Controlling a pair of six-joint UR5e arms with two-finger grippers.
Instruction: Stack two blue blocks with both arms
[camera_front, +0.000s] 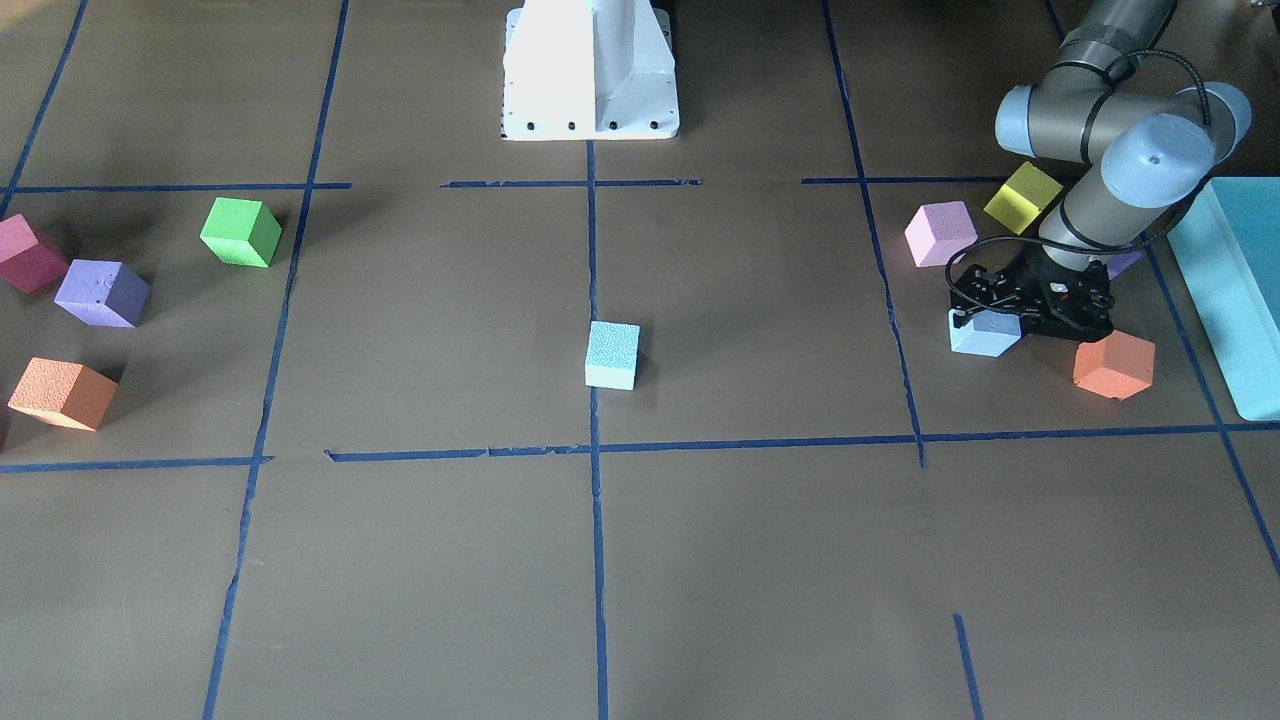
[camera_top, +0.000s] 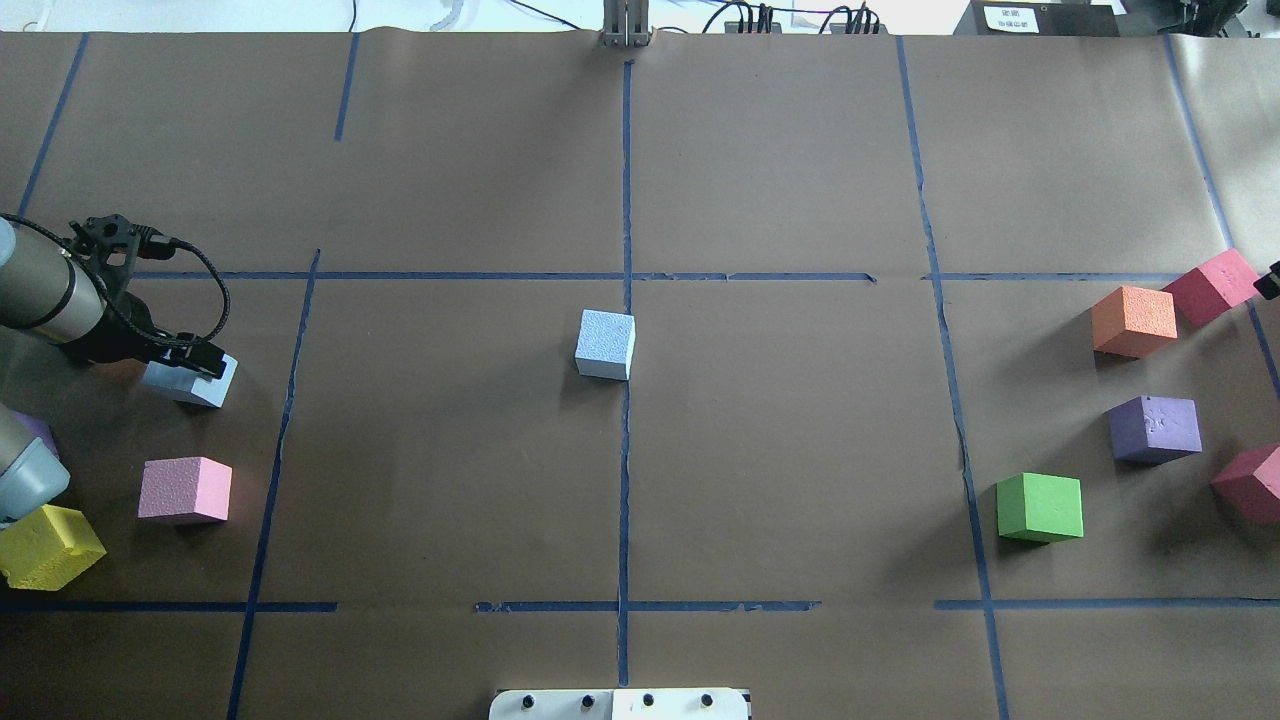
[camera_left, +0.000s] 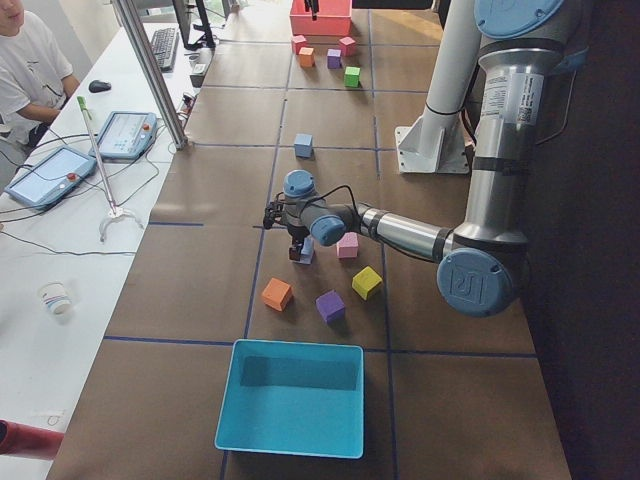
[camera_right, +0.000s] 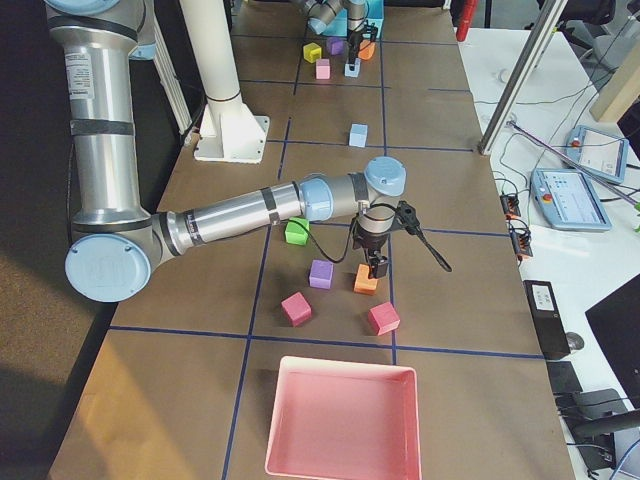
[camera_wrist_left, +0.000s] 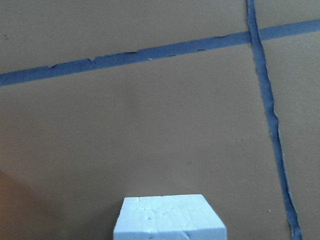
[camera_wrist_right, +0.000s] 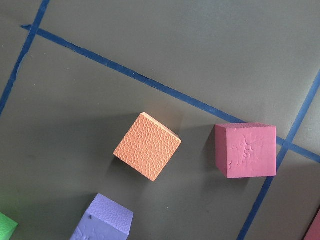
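Left gripper down on one blue block, the other sitting at table centre.

From my console, the left gripper (camera_top: 196, 362) sits low on the first blue block (camera_top: 200, 388) with its black fingers over the block's top edge, but I cannot tell whether they are clamping it. That block is on the brown paper, near a pink cube (camera_top: 185, 490). The second blue block (camera_top: 605, 344) stands alone on the centre tape line, well apart. The right gripper (camera_right: 379, 268) hangs above an orange cube (camera_right: 366, 281), and I cannot tell how far it is open.

Left hand (camera_top: 192, 358) low; right hand (camera_right: 378, 266) aloft.
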